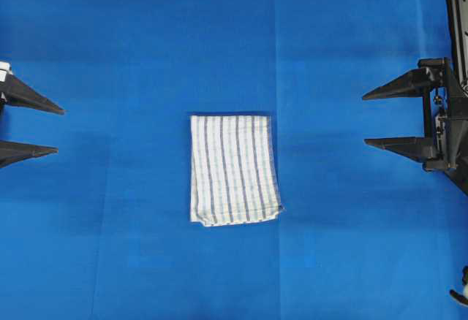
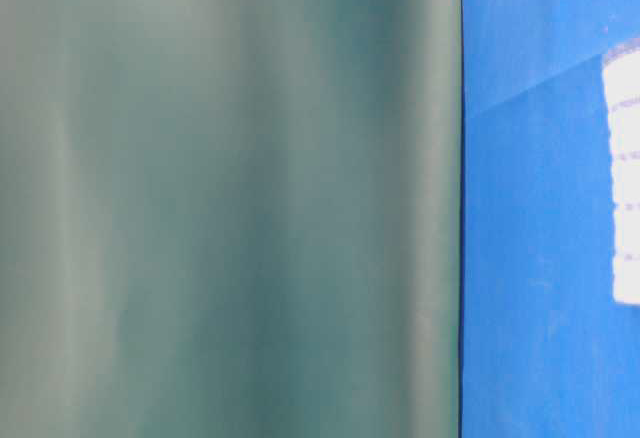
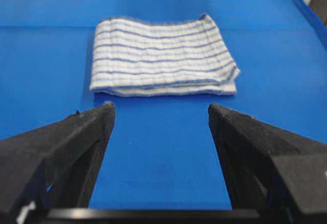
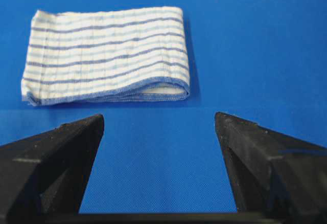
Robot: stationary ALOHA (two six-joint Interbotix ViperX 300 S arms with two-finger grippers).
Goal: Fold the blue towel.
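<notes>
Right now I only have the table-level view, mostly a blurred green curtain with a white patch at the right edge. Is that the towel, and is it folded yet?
Observer: Yes, the blue towel; the overhead view shows it as a compact rectangle lying mid-table on the blue table covering.
Operator: Layers visible?
Observer: Yes. The right wrist view shows stacked layers with a rounded fold at the edge nearest that camera.
Operator: Is either end effector on it?
Observer: No. The left end effector and right end effector stand open at opposite sides, both clear of the towel.
</notes>
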